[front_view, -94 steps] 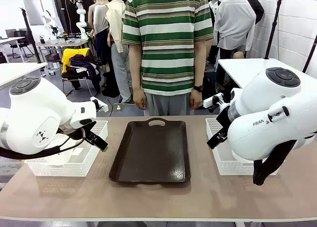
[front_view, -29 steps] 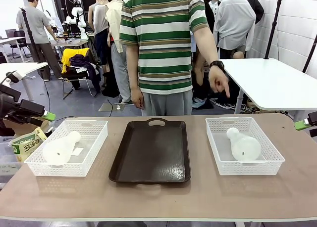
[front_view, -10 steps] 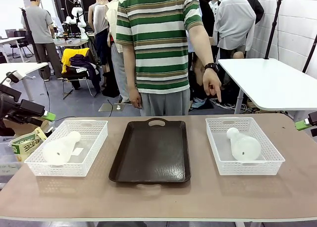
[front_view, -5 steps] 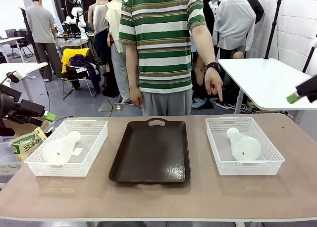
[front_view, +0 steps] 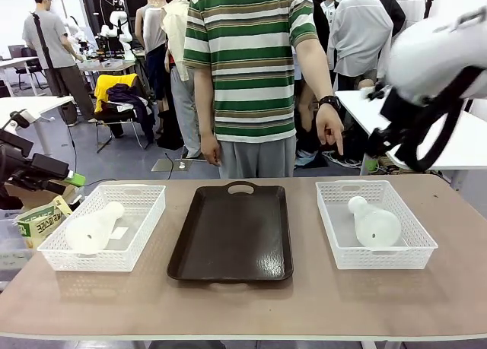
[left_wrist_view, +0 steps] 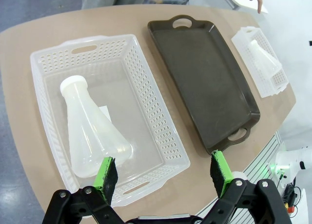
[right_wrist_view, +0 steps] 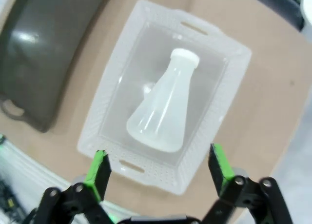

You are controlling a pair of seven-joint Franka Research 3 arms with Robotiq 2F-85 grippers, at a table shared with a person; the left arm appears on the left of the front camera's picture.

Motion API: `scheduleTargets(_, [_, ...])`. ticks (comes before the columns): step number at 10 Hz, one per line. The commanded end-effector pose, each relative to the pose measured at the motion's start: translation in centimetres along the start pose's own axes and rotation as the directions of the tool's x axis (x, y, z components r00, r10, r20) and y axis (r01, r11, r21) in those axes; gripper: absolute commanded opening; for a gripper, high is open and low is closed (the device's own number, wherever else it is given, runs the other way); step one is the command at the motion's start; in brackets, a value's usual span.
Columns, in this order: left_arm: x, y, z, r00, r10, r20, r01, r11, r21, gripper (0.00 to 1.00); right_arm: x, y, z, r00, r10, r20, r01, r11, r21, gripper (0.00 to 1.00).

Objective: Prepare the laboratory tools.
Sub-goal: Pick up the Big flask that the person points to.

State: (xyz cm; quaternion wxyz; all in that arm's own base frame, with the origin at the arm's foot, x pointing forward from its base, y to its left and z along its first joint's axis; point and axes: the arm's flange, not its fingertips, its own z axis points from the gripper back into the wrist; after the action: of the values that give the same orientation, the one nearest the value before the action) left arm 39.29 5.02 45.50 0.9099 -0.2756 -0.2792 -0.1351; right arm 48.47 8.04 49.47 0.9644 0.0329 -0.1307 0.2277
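Observation:
One frosted-white flask (front_view: pixel 93 229) lies on its side in the left white basket (front_view: pixel 149 220). The other flask (front_view: pixel 373 224) lies in the right basket (front_view: pixel 422 246). My left gripper (left_wrist_view: pixel 162 171) hovers open, high above the left flask (left_wrist_view: pixel 90 131) and its basket (left_wrist_view: pixel 153 114). In the front view it sits off the table's left end, green pad (front_view: pixel 74 179) showing. My right gripper (right_wrist_view: pixel 159 166) is open high over the right flask (right_wrist_view: pixel 168 112) and its basket (right_wrist_view: pixel 111 104). The right arm (front_view: pixel 437 52) hangs at upper right.
A dark brown tray (front_view: pixel 232 235) lies between the baskets, also seen as the tray (left_wrist_view: pixel 204 82) and the tray (right_wrist_view: pixel 44 48). A person in a striped shirt stands at the far edge, one hand (front_view: pixel 331 132) pointing down toward the right basket. A box (front_view: pixel 34 221) sits off the left end.
My right arm has swung in from the right edge to above the right basket. The person's pointing hand has been raised toward that basket. The left arm has risen and moved left.

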Motion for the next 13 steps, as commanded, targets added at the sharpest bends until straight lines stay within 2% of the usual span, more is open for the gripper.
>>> scheduleTargets(1, [-0.1, 0.4, -0.1, 1.0, -0.018, 0.017, 0.018, 1.0, -0.023, 1.0, 2.9, -0.3, -2.8, 0.995, -0.064, -0.077, 0.058, 0.996, -0.067, 1.0])
scheduleTargets(3, [-0.1, 0.4, -0.1, 1.0, -0.018, 0.017, 0.018, 1.0, -0.023, 1.0, 4.0, -0.5, -8.0, 0.987, -0.125, -0.1, 0.117, 0.989, -0.086, 1.0])
scheduleTargets(5, [-0.1, 0.4, -0.1, 1.0, -0.018, 0.017, 0.018, 1.0, -0.023, 1.0, 4.3, -1.8, -12.2, 0.981, -0.171, -0.089, 0.162, 0.981, -0.106, 1.0])
scheduleTargets(8, [-0.1, 0.4, -0.1, 1.0, -0.018, 0.017, 0.018, 1.0, -0.023, 1.0, 4.4, -1.9, -14.7, 0.981, -0.19, -0.039, 0.185, 0.977, -0.109, 1.0])
scheduleTargets(10, [-0.1, 0.4, -0.1, 1.0, -0.018, 0.017, 0.018, 1.0, -0.023, 1.0, 4.8, -2.0, -16.1, 0.971, -0.224, -0.081, 0.216, 0.971, -0.102, 1.0])
scheduleTargets(11, [-0.1, 0.4, -0.1, 1.0, -0.018, 0.017, 0.018, 1.0, -0.023, 1.0, 4.0, -2.3, -15.0, 0.983, -0.175, -0.057, 0.171, 0.983, -0.073, 1.0])
scheduleTargets(13, [-0.1, 0.4, -0.1, 1.0, -0.018, 0.017, 0.018, 1.0, -0.023, 1.0, 4.0, -2.3, -15.0, 0.983, -0.175, -0.057, 0.171, 0.983, -0.073, 1.0])
